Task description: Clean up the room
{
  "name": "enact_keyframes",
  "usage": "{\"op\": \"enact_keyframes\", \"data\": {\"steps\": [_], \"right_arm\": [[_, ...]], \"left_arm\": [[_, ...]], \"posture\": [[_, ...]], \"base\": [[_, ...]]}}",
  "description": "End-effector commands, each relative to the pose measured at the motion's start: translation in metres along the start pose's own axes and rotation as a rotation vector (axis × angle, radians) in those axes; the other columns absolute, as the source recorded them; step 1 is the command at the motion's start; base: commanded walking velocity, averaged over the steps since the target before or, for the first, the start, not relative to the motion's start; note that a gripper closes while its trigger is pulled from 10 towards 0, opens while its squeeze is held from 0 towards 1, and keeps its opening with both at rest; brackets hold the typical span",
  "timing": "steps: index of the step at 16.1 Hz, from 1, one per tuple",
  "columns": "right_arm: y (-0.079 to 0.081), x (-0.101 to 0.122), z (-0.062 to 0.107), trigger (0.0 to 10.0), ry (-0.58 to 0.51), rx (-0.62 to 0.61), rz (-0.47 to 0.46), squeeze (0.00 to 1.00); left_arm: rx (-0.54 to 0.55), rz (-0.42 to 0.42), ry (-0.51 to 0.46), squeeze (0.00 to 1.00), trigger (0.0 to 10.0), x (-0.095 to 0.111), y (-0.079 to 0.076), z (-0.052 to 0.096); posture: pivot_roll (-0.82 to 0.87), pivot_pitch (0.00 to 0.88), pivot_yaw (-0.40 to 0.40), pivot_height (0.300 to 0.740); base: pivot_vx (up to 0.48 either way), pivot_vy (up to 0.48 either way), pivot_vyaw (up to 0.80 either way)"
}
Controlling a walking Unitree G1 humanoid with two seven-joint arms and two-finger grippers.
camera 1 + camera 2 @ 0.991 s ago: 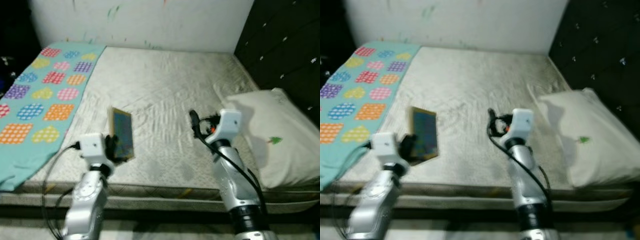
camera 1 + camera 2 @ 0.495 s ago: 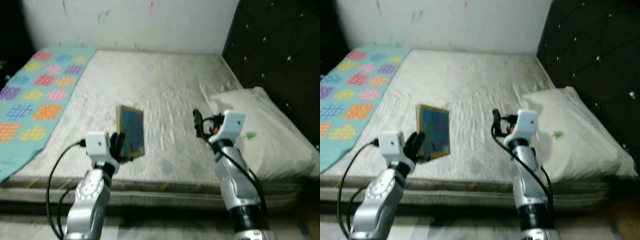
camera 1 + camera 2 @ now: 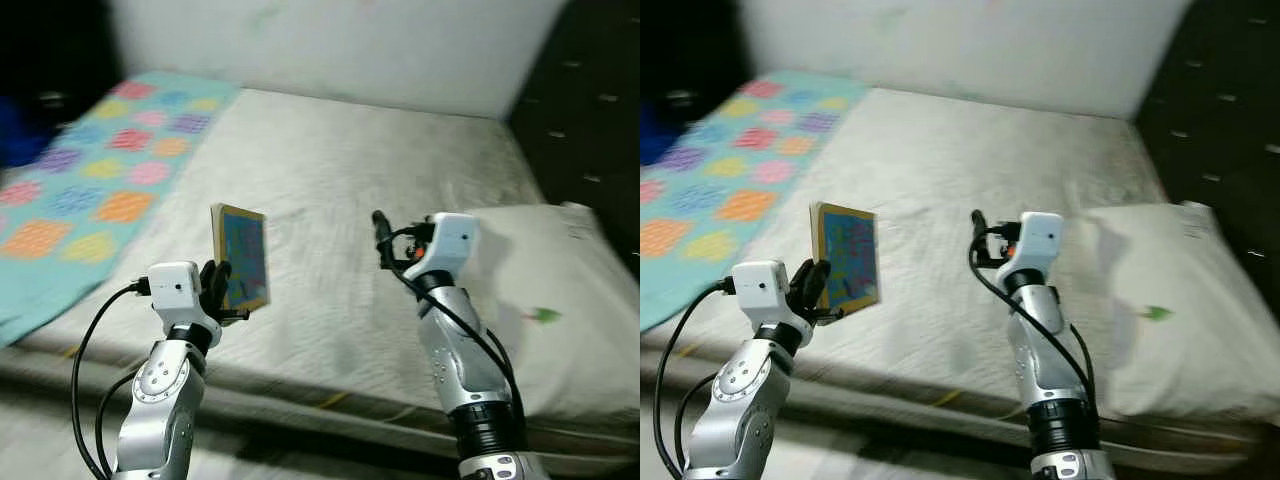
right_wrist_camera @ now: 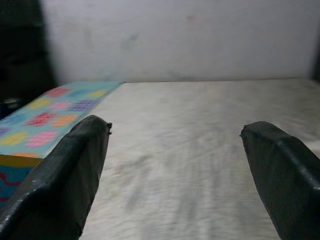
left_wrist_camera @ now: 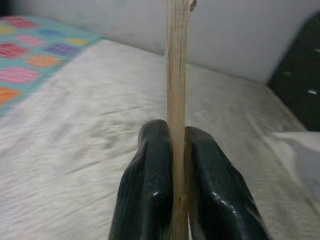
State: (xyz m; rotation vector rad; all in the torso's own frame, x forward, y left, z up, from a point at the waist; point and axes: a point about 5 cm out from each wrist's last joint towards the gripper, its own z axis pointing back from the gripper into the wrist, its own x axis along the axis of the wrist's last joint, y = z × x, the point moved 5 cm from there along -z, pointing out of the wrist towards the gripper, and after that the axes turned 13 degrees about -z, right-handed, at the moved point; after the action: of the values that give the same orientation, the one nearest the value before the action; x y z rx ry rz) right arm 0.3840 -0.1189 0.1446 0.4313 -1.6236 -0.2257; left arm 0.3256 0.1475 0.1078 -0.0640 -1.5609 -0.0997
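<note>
- The patterned blanket (image 3: 95,190), teal with coloured squares, covers the side of the mattress (image 3: 330,180) to the left of the book. It sits further right in both eye views than half a second ago, and the whole scene has slid with it, so I judge that the head has swung leftward, not that the bedding moved.
- The left gripper (image 3: 214,290) is clamped on the lower edge of the picture book (image 3: 241,256). The left wrist view shows both black fingers (image 5: 150,190) pressed flat against the thin cover (image 5: 176,75), with no gap.
- The book stands upright and clear of the mattress, held above its near edge, with its blue illustrated face turned toward the right arm. It was already off the sheet a second ago, so the pickup looks done and carrying it off is the step in hand.
- The right gripper (image 3: 379,238) hovers over the mattress to the right of the book, well apart from it. Its fingers (image 4: 75,165) are spread wide and hold nothing.
- The white pillow (image 3: 560,290) lies at the far right of the mattress, beside the dark padded headboard (image 3: 600,120), untouched.
</note>
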Motion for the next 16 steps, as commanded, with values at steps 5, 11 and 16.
{"op": "enact_keyframes", "data": {"steps": [5,11,16], "right_arm": [[-0.017,0.002,0.002,10.0,-0.005,-0.044,0.014,0.00],[-0.024,0.004,0.003,10.0,-0.006,-0.060,0.020,0.00],[-0.024,0.005,0.003,10.0,-0.009,-0.062,0.025,0.00]], "left_arm": [[-0.015,0.012,-0.026,0.00,10.0,0.009,-0.016,-0.006],[0.038,-0.046,-0.038,0.00,10.0,0.010,-0.006,-0.005],[0.007,-0.037,-0.043,0.00,10.0,0.012,-0.008,-0.006]], "posture": [[-0.05,0.042,-0.053,0.740],[-0.04,0.044,-0.052,0.740],[-0.04,0.053,-0.052,0.740]], "base": [[0.071,0.000,0.00],[0.000,0.000,-0.49],[0.000,0.000,-0.68]]}}
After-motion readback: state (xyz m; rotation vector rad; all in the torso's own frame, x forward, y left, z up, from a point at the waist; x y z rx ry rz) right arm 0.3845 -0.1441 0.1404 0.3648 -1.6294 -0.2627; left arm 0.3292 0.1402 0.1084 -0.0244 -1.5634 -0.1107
